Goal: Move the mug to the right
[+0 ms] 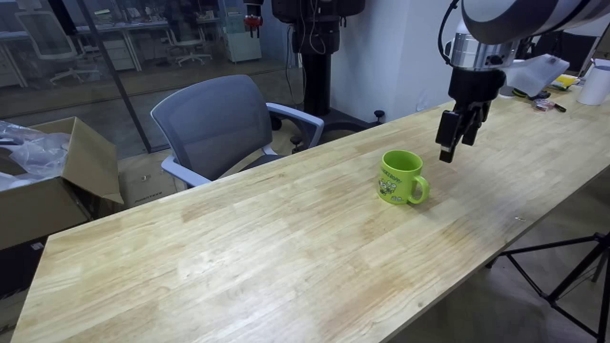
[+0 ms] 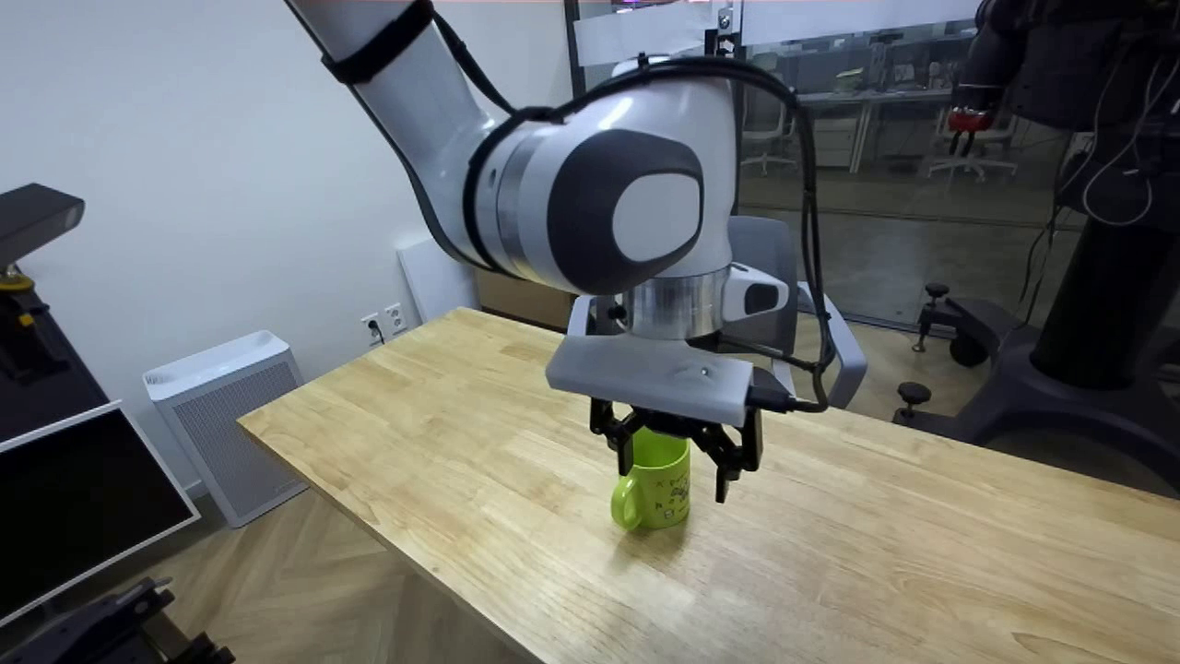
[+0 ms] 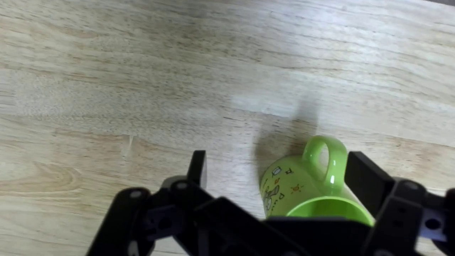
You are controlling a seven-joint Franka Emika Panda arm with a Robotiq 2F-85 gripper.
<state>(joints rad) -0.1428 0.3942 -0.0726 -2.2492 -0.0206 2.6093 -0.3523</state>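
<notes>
The lime-green mug (image 1: 394,181) stands upright on the wooden table (image 1: 267,247), its handle at its right side in this exterior view. In an exterior view the mug (image 2: 662,493) has its handle toward the lower left, and the gripper partly covers its rim. My gripper (image 1: 458,145) is open and empty, above the table and beside the mug. In an exterior view the gripper (image 2: 675,478) overlaps the mug. In the wrist view the mug (image 3: 288,192) lies between the spread fingers of the gripper (image 3: 279,169), closer to the right finger. Its lower part is hidden.
A white cylindrical container (image 1: 594,85) and small items are at the table's far end. An office chair (image 1: 219,124) stands against the table's long edge. A black tripod (image 1: 555,295) stands beside the opposite edge.
</notes>
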